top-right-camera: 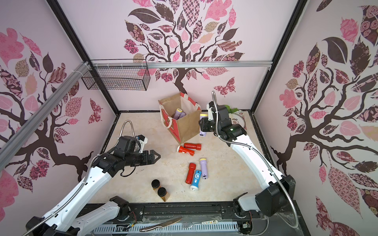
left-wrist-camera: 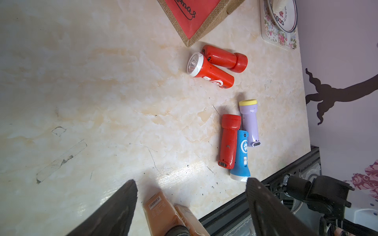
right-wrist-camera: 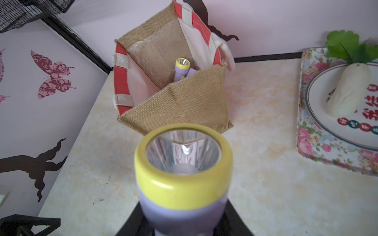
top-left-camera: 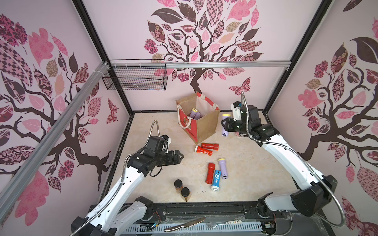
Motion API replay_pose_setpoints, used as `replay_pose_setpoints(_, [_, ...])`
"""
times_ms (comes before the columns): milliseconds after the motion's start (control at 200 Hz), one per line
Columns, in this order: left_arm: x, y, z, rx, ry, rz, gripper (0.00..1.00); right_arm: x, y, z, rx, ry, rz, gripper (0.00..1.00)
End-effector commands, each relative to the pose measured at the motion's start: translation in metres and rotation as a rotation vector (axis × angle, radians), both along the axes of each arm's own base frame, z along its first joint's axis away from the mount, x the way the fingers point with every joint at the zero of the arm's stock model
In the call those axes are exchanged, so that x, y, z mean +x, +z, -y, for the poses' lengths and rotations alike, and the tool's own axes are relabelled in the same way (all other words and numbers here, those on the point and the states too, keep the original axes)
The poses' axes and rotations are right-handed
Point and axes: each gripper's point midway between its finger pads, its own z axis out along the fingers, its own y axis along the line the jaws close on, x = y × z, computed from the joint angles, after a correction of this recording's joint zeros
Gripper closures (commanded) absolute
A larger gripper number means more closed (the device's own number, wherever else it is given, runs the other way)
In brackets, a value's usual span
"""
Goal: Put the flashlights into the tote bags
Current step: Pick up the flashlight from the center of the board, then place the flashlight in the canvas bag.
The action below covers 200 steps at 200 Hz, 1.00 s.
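— Lilac plastic with a yellow ring: that is what your right pincer [top-left-camera: 226, 125] is pinching, a flashlight [right-wrist-camera: 182, 183] gripped across its body.

— Where does it sit?

— Right of centre in both top views, lifted clear of the table [top-left-camera: 245, 163] and just beside the tan side wall of the bag [top-left-camera: 206, 126]. It is not over the opening. In the right wrist view its lens faces up towards the camera.

— And the bag itself?

— You have it upright at upper centre with its mouth open and the red panel facing lower left. A lilac flashlight in the bag [top-left-camera: 194, 113] leans with its yellow head up, and a second lilac body lies against it.

— What about my left pincer?

— Your left pincer [top-left-camera: 181, 156] is spread wide with nothing between its fingers [left-wrist-camera: 122, 206]. It hovers left of centre. Two brown jars [top-left-camera: 181, 189] with black lids stand below it, towards the lower edge of the frame.

— What remains on the table?

— You have five flashlights out there. A red pair [top-left-camera: 206, 148] lies touching, just below the bag's near corner. Lower down, a red one [top-left-camera: 210, 173], a blue one [top-left-camera: 216, 179] and a lilac one [top-left-camera: 223, 168] lie side by side, pressed together, right of the jars.
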Motion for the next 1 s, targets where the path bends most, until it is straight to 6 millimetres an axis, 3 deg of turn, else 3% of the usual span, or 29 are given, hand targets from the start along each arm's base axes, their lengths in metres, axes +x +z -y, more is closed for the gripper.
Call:
replay_pose_setpoints(0, [0.005, 0.019, -0.001, 0.003, 0.000, 0.038, 0.14, 0.025, 0.029, -0.017, 0.040, 0.041, 0.098, 1.00])
replay_pose_setpoints(395, [0.002, 0.018, -0.004, 0.014, 0.022, -0.006, 0.14, 0.093, 0.059, -0.063, 0.184, 0.093, 0.193, 1.00])
replay_pose_setpoints(745, [0.002, 0.015, -0.005, 0.019, 0.037, -0.028, 0.14, 0.136, 0.065, -0.095, 0.283, 0.114, 0.222, 1.00])
replay_pose_setpoints(835, [0.003, 0.015, -0.005, 0.021, 0.039, -0.026, 0.14, 0.147, 0.060, -0.101, 0.280, 0.107, 0.219, 1.00])
replay_pose_setpoints(995, [0.006, 0.015, -0.003, 0.018, 0.037, -0.026, 0.14, 0.168, 0.033, -0.109, 0.267, 0.082, 0.189, 1.00])
